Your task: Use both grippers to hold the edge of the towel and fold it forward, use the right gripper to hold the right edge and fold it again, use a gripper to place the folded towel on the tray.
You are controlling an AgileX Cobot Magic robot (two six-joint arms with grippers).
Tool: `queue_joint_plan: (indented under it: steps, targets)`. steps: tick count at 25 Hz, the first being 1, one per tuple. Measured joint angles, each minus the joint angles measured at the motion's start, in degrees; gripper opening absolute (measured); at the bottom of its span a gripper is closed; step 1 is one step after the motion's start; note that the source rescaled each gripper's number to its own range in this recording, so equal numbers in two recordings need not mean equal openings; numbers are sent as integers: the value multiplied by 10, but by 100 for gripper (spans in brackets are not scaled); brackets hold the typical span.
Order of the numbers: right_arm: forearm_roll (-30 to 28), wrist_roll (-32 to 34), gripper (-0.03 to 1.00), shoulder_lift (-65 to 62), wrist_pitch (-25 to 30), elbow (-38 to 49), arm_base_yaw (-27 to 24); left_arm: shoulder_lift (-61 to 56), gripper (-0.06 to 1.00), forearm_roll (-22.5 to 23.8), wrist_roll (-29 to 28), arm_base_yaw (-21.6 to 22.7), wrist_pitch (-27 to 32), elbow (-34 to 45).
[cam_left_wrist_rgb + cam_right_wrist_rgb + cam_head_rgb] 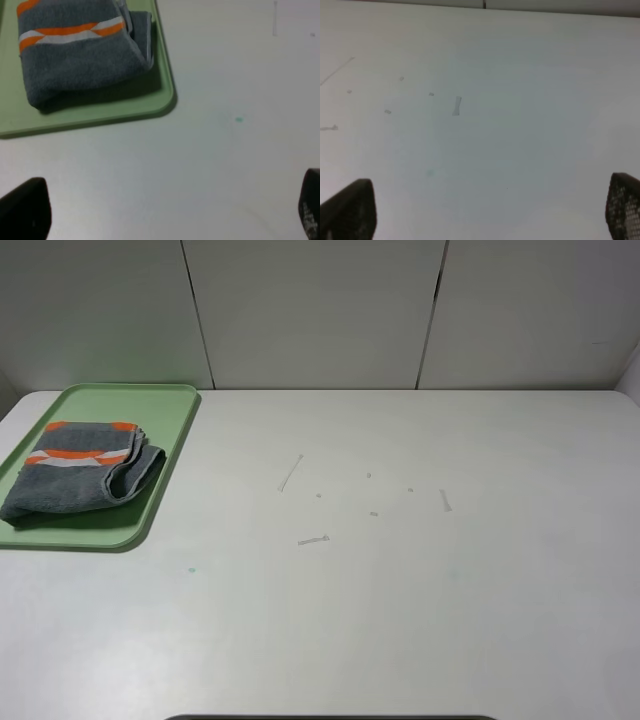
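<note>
Closest to the lenses are the fingertips: in the left wrist view the left gripper [165, 212] shows only two dark, blunt tips at the frame's corners, set wide apart with nothing between them but bare table [210, 165]. The right gripper [487, 210] looks the same in its own view, two black tips spread far apart (one has a finely dotted, grippy-looking face), hovering over the plain white surface. Neither arm appears in the high view.

Out from the left gripper, the table is smooth and matte, with one tiny teal speck [238, 119]. Beyond that sits the tray [170, 430], pale green plastic with rounded corners and a low raised rim, at the far left of the table. The towel [85, 472] lies inside it, folded into a thick, soft bundle of dark grey terry; its orange and white stripes run across the end toward the wall, and a lighter hem curls at the fold on the side nearer the table's middle. It sits wholly within the rim, well apart from both grippers.

Under the right gripper and across the table's middle there are a few thin, pale grey scuffs [291, 472], short lines and flecks. Grey wall panels [310, 310] stand behind.
</note>
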Motion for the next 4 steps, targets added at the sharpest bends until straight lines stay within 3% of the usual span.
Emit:
queue_joint_plan:
  steps: [4]
  targets:
    - [0,0,100,0,0,0,0,0,98,0,0,0,0,0]
